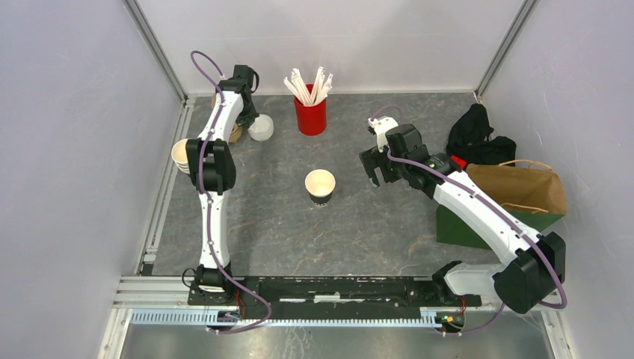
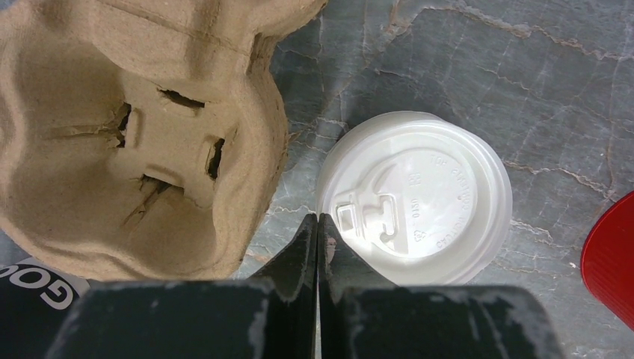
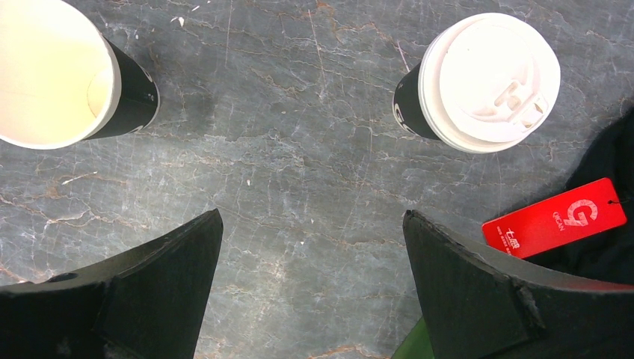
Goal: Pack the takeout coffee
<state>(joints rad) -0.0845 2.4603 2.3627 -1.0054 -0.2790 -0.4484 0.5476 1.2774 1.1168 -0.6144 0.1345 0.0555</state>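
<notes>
The right pincer [image 3: 310, 217] hangs wide open above the bare worktop [image 3: 299, 134] and holds nothing. Ahead of it, off its right finger, stands the lidded cup [image 3: 486, 78], upright and black, with a white sip lid on top. Ahead and off its left finger stands an open cup [image 3: 52, 71], also black, cream inside and without a lid. The two cups are well apart, and neither touches the fingers. Just beyond the right finger lies a red tag [image 3: 553, 217] on black cloth [image 3: 617, 142], near the lidded cup.

The left pincer [image 2: 318, 228] is closed, its fingers pressed flat together with nothing seen between them. Its tips are at the near edge of a white lid [image 2: 415, 198] that lies on the worktop; I cannot tell whether they touch it. To the pincer's left, just beside the lid, sits a cardboard carrier [image 2: 134, 134] with its wells facing up. At the pincer's far right, a red holder [image 2: 617, 262] shows at the edge of the view.
</notes>
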